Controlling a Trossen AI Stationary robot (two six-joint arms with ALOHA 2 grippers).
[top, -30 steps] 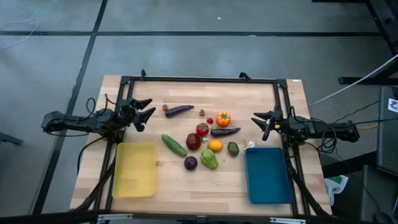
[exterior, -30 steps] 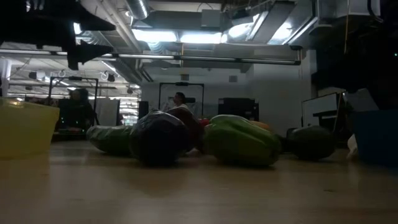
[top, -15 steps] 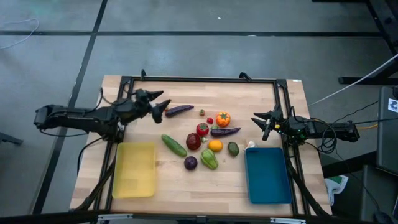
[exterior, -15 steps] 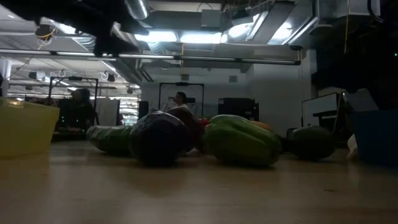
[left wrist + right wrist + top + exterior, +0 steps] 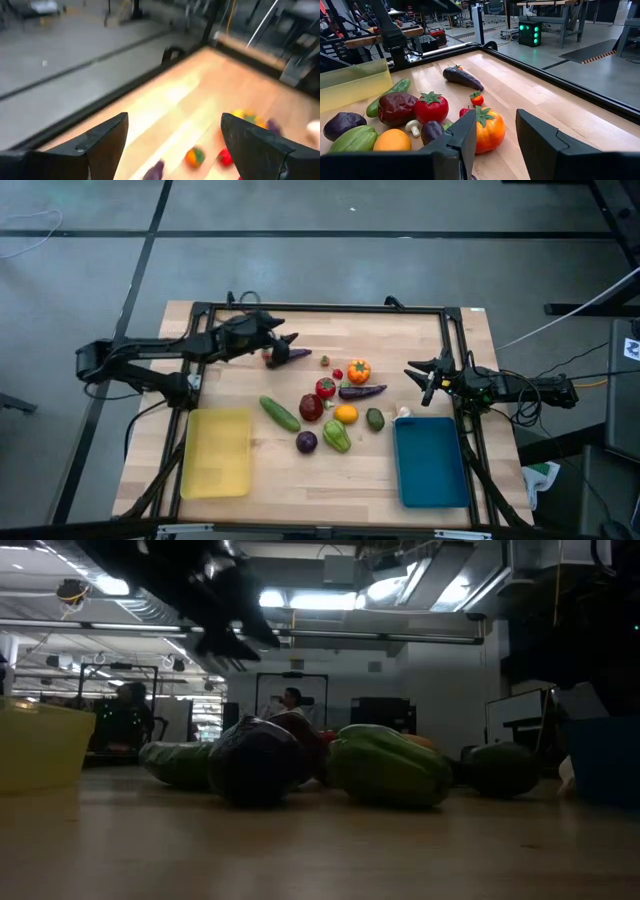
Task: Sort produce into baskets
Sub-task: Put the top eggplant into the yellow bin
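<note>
The produce lies loose in the middle of the table: a cucumber, a dark red apple, an orange, an avocado, a green pepper and an orange pepper. One long eggplant lies apart at the far left of the group, and another eggplant lies among the rest. The yellow basket stands near left, the blue basket near right. My left gripper hangs open high above the far eggplant's left end. My right gripper waits open at the right rail.
A black frame runs along the far edge and both sides of the table. Bare wood lies between the two baskets at the near edge. Small pieces, a cherry tomato and a mushroom, sit among the larger produce.
My left gripper has swung out from the left rail toward the table's right and far edge, sinking a little and turning as it went. It now hangs over the far eggplant and is still open. No produce has moved.
</note>
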